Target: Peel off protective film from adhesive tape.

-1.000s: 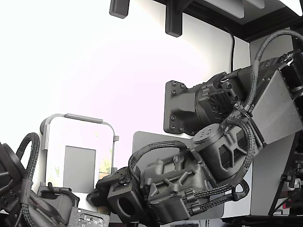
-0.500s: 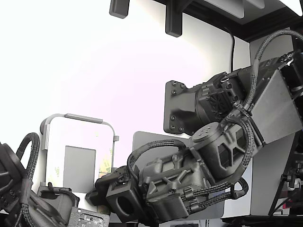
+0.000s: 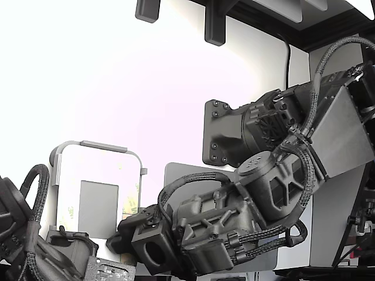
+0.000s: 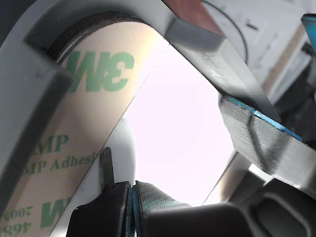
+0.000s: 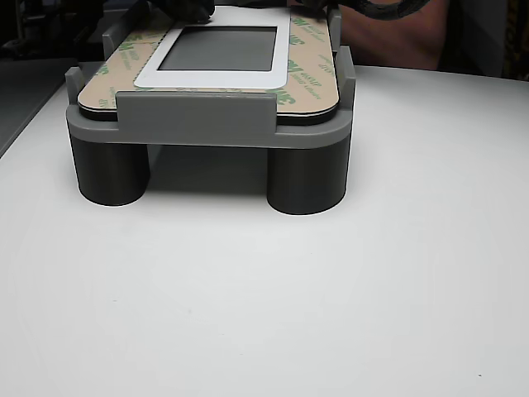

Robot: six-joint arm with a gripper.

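Observation:
The protective film (image 4: 94, 113) is a pale yellowish liner with green logos. It takes up much of the left side of the wrist view and lies flat on the adhesive tape, which is hidden beneath it. The film also runs along the plate's edge in the other view (image 5: 310, 58) and the exterior view (image 3: 130, 205). My gripper (image 4: 129, 190) has dark, blue-lined fingertips (image 4: 106, 165) right at the film's edge by the white plate (image 4: 123, 143). Whether the jaws are apart or together does not show. In the exterior view my gripper (image 3: 120, 234) sits at the plate's (image 3: 96, 167) lower right corner.
The grey fixture (image 5: 207, 116) on two round legs holds the plate; its walls (image 4: 212, 44) close in around my gripper. A plain grey patch (image 5: 216, 48) lies mid-plate. A second arm (image 3: 53, 252) sits at the exterior view's lower left. A blue-edged grey part (image 4: 261, 138) is close by.
My arm has shifted slightly left and down in the exterior view, bringing the gripper a little closer to the plate's corner. The plate and film have not moved.

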